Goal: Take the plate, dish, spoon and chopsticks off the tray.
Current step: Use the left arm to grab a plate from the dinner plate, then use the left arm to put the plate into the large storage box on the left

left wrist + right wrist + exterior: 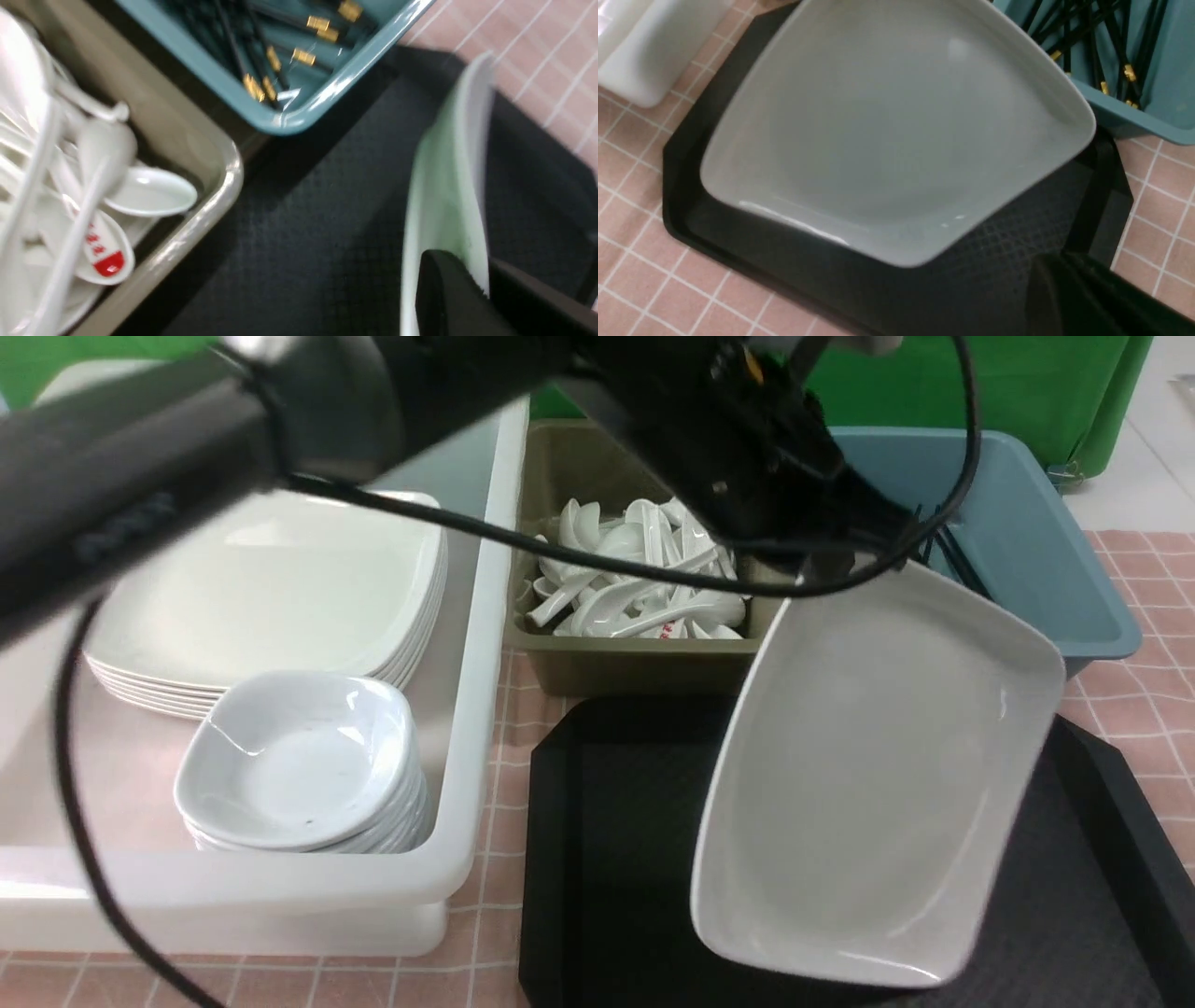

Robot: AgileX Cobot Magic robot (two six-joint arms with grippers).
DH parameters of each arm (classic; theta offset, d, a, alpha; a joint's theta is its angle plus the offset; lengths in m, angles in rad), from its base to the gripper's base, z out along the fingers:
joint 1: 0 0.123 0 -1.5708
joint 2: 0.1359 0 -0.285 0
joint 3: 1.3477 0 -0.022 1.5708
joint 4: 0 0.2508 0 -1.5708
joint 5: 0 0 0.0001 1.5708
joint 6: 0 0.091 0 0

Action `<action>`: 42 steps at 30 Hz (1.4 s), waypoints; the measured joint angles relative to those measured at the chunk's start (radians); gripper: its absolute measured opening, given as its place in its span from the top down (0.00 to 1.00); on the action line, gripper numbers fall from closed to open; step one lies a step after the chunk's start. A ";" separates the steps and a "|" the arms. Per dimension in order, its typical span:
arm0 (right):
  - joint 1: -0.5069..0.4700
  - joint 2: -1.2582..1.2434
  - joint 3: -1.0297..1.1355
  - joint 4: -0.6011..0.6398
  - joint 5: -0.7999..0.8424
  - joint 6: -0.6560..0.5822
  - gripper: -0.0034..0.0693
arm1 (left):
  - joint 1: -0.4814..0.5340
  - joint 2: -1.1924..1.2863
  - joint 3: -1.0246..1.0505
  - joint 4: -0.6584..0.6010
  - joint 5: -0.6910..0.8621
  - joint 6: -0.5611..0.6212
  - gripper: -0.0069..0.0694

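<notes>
The large white plate [878,775] hangs tilted above the black tray [607,859], with its near end low. My left gripper [822,565] reaches across from the left and is shut on the plate's far rim. In the left wrist view its black fingers [448,289] pinch the plate's edge [448,186] over the tray floor [317,233]. My right gripper [1064,289] is shut and empty beside the tray's right corner. The plate [887,126] hides much of the tray [672,154]. No spoon, chopsticks or small dish shows on the tray's visible part.
A white tub [467,709] at the left holds a stack of large plates [271,588] and a stack of small dishes [299,765]. An olive bin [616,663] behind the tray holds several white spoons [644,579]. A teal bin [1046,551] holds several black chopsticks [280,60].
</notes>
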 joint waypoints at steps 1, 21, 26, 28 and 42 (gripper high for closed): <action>0.000 0.000 0.000 0.001 0.000 0.000 0.91 | 0.000 -0.010 0.001 0.003 0.000 0.003 0.89; 0.000 0.000 -0.002 0.185 -0.004 -0.095 0.91 | 0.109 -0.174 -0.039 0.078 0.066 -0.046 0.89; 0.000 0.006 -0.008 0.369 -0.036 -0.215 0.91 | 0.274 -0.234 -0.053 0.043 0.073 -0.048 0.89; 0.000 0.015 -0.018 0.409 -0.038 -0.240 0.91 | 0.322 -0.246 -0.053 0.025 0.073 -0.048 0.89; 0.308 0.309 -0.304 0.292 -0.017 -0.173 0.91 | 1.067 -0.279 0.042 -0.301 -0.016 -0.023 0.89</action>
